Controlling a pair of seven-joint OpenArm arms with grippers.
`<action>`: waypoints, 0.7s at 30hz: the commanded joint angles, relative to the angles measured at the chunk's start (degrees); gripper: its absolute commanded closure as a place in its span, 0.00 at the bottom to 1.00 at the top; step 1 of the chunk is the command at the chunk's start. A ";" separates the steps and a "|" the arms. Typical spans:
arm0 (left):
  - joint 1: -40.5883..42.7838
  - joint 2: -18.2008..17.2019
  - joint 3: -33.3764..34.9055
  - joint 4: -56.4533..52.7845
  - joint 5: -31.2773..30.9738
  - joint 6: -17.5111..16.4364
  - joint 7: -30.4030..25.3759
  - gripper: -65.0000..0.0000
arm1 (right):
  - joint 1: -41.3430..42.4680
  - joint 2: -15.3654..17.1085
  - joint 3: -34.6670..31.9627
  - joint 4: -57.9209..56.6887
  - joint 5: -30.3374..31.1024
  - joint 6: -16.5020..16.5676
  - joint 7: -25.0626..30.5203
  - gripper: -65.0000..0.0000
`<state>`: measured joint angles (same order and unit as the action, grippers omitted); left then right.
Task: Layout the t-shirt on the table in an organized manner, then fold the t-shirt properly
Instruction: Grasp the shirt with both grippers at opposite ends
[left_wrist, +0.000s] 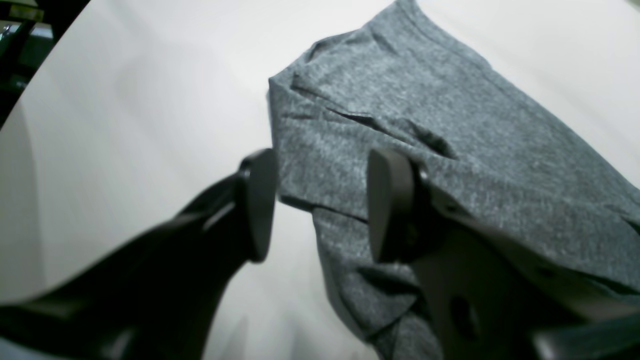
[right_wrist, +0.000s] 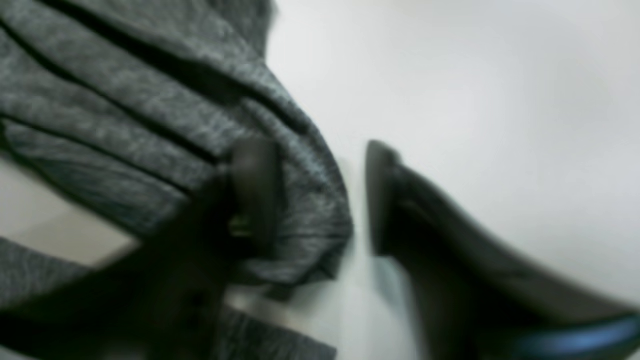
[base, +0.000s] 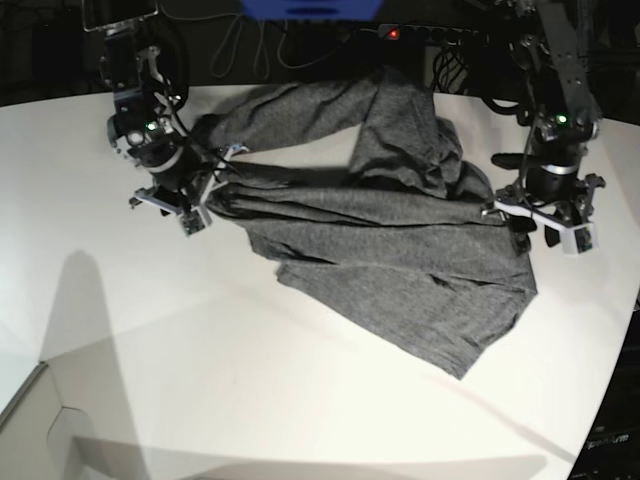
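Note:
The dark grey t-shirt (base: 390, 230) lies rumpled across the far half of the white table (base: 250, 350), one sleeve stretched toward the back left. My right gripper (base: 190, 205) sits at the shirt's left end. In the blurred right wrist view, my right gripper (right_wrist: 317, 200) has its fingers apart around a bunched fold of the t-shirt (right_wrist: 125, 100), with a thin gap left at the right finger. My left gripper (base: 545, 225) stands at the shirt's right edge. Seen from its wrist, my left gripper (left_wrist: 322, 205) is open astride the hem of the t-shirt (left_wrist: 400, 115).
The table's curved edge (base: 625, 340) runs close behind the left arm on the right. A dark backdrop with cables and a blue object (base: 310, 8) lies beyond the far edge. A white boxy corner (base: 30, 420) shows at the bottom left.

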<state>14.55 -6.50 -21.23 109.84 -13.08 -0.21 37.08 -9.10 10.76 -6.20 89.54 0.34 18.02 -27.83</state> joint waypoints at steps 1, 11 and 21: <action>-0.35 -0.31 -0.17 0.36 -0.06 -0.19 -1.26 0.56 | 0.53 0.36 0.17 0.70 0.14 -0.22 0.98 0.83; -12.57 -0.22 5.98 -7.91 -0.06 -0.19 -1.70 0.56 | -0.17 1.50 0.53 5.01 0.06 -0.22 0.98 1.00; -36.66 -0.05 24.79 -42.90 0.03 -0.19 -1.96 0.56 | -2.37 1.76 0.61 5.54 0.06 -0.22 0.89 1.00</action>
<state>-21.26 -6.11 3.92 65.65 -13.17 -0.69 35.55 -11.64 12.08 -5.82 94.15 0.27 18.00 -27.77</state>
